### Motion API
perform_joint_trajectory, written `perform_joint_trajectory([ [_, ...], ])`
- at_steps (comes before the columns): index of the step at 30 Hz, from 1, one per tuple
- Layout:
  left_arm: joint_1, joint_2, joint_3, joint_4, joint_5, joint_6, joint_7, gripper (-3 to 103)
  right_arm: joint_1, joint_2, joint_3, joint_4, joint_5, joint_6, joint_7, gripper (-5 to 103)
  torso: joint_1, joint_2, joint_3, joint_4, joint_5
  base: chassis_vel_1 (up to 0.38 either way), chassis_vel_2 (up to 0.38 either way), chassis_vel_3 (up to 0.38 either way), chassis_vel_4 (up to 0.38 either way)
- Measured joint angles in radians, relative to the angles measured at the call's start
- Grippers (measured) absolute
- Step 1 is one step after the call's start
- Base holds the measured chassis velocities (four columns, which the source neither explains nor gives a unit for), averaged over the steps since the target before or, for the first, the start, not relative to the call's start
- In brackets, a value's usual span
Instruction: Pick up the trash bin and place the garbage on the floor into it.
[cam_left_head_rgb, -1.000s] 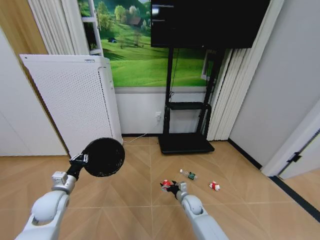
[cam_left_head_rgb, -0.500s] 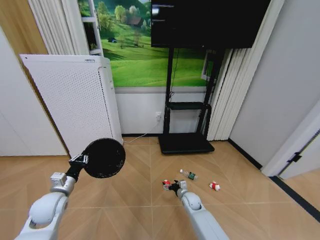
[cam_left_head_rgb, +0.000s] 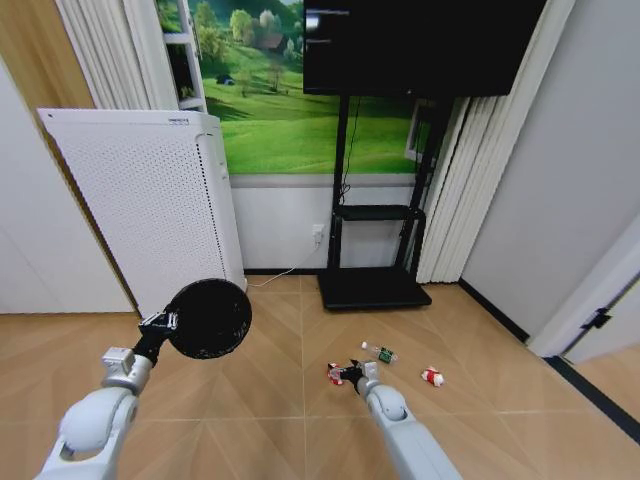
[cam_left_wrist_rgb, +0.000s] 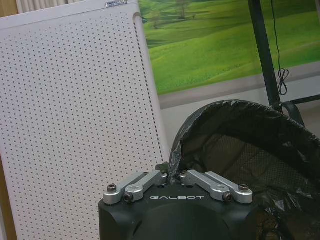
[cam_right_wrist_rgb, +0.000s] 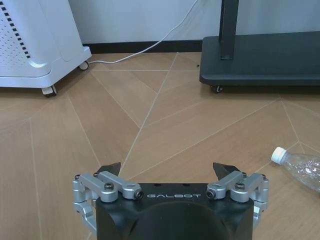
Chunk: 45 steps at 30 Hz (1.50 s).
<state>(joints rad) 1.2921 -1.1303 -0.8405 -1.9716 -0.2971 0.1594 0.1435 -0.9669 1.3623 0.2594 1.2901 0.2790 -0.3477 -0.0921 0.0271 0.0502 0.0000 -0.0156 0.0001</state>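
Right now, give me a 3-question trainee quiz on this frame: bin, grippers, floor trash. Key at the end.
1. True or false: the left gripper is shut on the rim of the trash bin, holding it off the floor.
2. Multiple choice: the right gripper is (A) shut on the bottle, (B) open and low over the floor, (C) inside the bin.
3. Fill in: in the head view, the piece of garbage closest to the right gripper is the red ____.

Key
1. True.
2. B; the clear bottle lies apart from it on the floor.
3. can; the red-and-white packet lies farther off.
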Motion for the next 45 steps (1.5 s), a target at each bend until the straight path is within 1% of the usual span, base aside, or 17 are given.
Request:
perform_joint_trajectory([
  [6,0.006,0.0,-0.001,0.003,-0.001,0.002,0.009,3,0.004,0.005,0.001,-0.032,-0.012,0.014,0.0,100,0.0,0.0,0.0,-0.0001,-0.0001,-0.059,0.055,0.045,-0.046],
  [23,-0.021,0.005,0.008,0.021,-0.012,0.009,0.012,3,0.016,0.017,-0.001,-0.079,-0.028,0.019,0.006,100,0.0,0.0,0.0,0.0,-0.0001,-0.065,0.063,0.057,-0.053],
  [25,-0.023,0.003,0.012,0.02,-0.024,0.015,0.007,3,0.006,0.013,0.002,-0.066,-0.033,-0.007,0.009,100,0.0,0.0,0.0,-0.0001,-0.0001,-0.063,0.078,0.064,-0.034],
  [26,-0.023,0.003,0.012,0.02,-0.024,0.015,0.007,3,0.006,0.013,0.002,-0.066,-0.033,-0.007,0.009,100,0.0,0.0,0.0,-0.0001,-0.0001,-0.036,0.087,0.057,-0.034],
  [27,-0.027,0.001,0.014,0.02,-0.031,0.019,0.004,3,-0.006,0.009,0.005,-0.047,-0.033,-0.05,0.012,100,0.0,0.0,0.0,0.0,-0.0001,-0.036,0.087,0.076,-0.039],
  [29,-0.034,-0.002,0.016,0.021,-0.042,0.023,-0.004,3,-0.028,0.008,0.008,-0.039,-0.049,-0.097,0.022,100,0.0,0.0,0.0,-0.0001,0.0,-0.013,0.029,0.038,-0.008],
  [35,-0.032,-0.001,0.019,0.018,-0.044,0.026,-0.007,3,-0.035,0.023,0.02,-0.078,-0.074,-0.123,0.043,100,0.0,0.0,0.0,0.0,-0.0001,0.0,0.0,0.0,0.0],
  [39,-0.024,0.0,0.017,0.012,-0.043,0.027,-0.007,3,-0.026,0.037,0.026,-0.124,-0.085,-0.113,0.05,100,0.0,0.0,0.0,0.0,0.0,0.0,0.0,0.0,0.0],
  [45,-0.016,-0.001,0.013,0.005,-0.041,0.029,-0.008,3,-0.012,0.05,0.028,-0.153,-0.054,-0.128,0.071,100,0.0,0.0,0.0,0.0,-0.0001,0.0,0.0,0.0,0.0],
])
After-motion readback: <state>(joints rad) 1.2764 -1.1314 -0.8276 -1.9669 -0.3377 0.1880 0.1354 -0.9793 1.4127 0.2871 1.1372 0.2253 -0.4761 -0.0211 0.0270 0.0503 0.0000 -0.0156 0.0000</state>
